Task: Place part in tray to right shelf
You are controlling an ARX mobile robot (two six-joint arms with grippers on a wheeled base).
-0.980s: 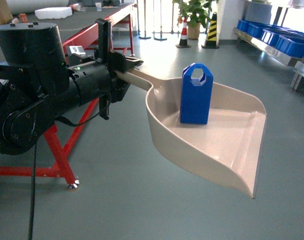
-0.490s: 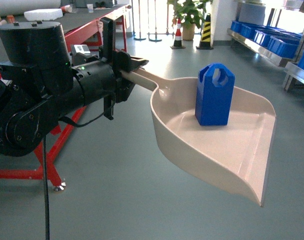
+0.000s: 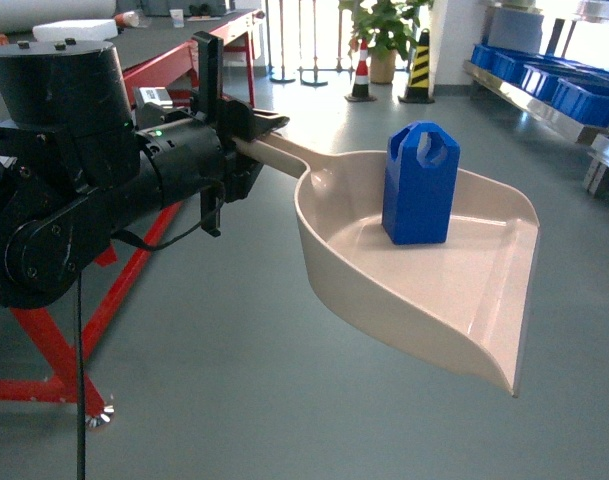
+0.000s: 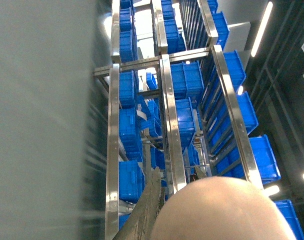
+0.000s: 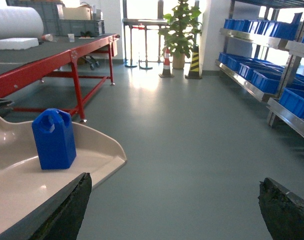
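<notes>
The left gripper [image 3: 246, 128] is clamped tight on the long straight handle of the tray [image 3: 364, 285], its black jaws closed around the beige stem where it leaves the wrist. The left arm [image 3: 74, 170] reaches in from the left edge of the head view, a bulky black joint housing near the camera and the forearm stretched level toward the right, carrying the tray out above the grey floor [image 3: 244, 400]. The tray is smooth pale beige-pink plastic, scoop-shaped, with raised curved side walls and a flat front lip on the right. The part [image 3: 420, 184] stands upright inside the tray near its far wall, a glossy bright blue boxy block with a peaked top and a round hole. Behind the arm runs a red steel table frame [image 3: 184, 60]. At the far right, the right shelf [image 3: 529, 95] of shiny steel holds blue crates [image 3: 569, 90]. The right gripper [image 5: 174, 210] stands wide apart, two dark rough fingertips [image 5: 67, 207] holding nothing.
</notes>
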